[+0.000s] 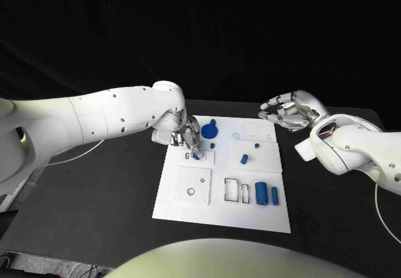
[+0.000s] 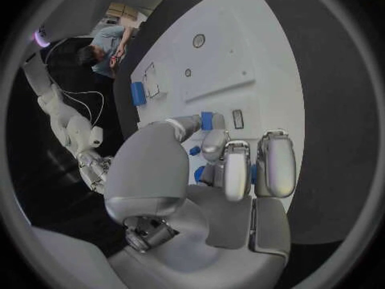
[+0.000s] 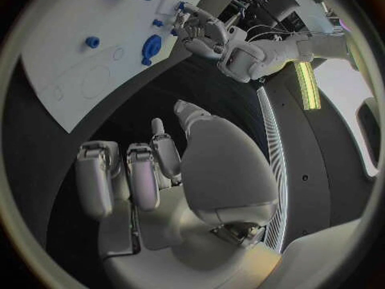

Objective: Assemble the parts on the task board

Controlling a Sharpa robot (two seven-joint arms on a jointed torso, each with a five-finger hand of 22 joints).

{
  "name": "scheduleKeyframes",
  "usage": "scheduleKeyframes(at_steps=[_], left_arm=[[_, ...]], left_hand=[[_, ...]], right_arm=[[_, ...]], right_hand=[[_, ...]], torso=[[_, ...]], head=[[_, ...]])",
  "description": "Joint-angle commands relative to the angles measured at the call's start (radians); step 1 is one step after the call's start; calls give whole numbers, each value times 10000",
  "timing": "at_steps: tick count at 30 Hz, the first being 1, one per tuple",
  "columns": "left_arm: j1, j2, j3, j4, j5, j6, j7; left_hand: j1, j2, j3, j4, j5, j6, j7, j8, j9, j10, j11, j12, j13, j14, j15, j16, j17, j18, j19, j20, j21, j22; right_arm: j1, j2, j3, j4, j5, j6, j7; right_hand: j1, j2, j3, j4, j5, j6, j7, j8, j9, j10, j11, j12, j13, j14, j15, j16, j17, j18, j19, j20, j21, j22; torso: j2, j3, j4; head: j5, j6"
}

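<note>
Left hand (image 1: pixel 182 138) is low over the upper left of the white board (image 1: pixel 194 209), fingertips pinching a small blue peg (image 1: pixel 196 154) at the board surface. The peg looks light, rigid and smooth, likely slippery; best pinched across its sides. Just right of that hand lie a blue knob (image 1: pixel 209 129), a short plug (image 1: pixel 244 158), and two blue cylinders (image 1: pixel 261 193). Right hand (image 1: pixel 288 112) hangs beyond the board's far right corner over the worktop (image 1: pixel 92 197), fingers curled, holding nothing.

No readable text, labels, numbers anywhere.
</note>
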Motion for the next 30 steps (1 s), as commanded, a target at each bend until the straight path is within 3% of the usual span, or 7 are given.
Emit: scheduleKeyframes(at_steps=[1,30], left_arm=[[-31,-7,-29,1,-207,64,-18],[-38,-33,-30,25,-257,-408,21]], left_hand=[[-64,54,1623,-1666,-66,102,-17,16,-3,53,25,27,-20,864,85,53,1999,-143,30,-4,37,316],[-136,141,1650,-1662,-122,148,-26,7,-18,113,18,105,94,856,83,41,1972,-144,33,-3,38,322]], right_arm=[[-6,-8,1,20,-125,124,12],[-6,-46,1,31,-130,122,15]], right_hand=[[-81,25,-5,61,67,-89,8,66,-16,-57,10,-31,-4,858,4,-50,1871,93,544,-6,-32,2026],[-81,25,-5,61,67,-89,8,66,-16,-57,10,-31,-4,858,4,-50,1871,93,544,-6,-32,2026]], torso=[[-2,3,-8],[0,1,-7]], head=[[-2,-21],[-6,-27]])
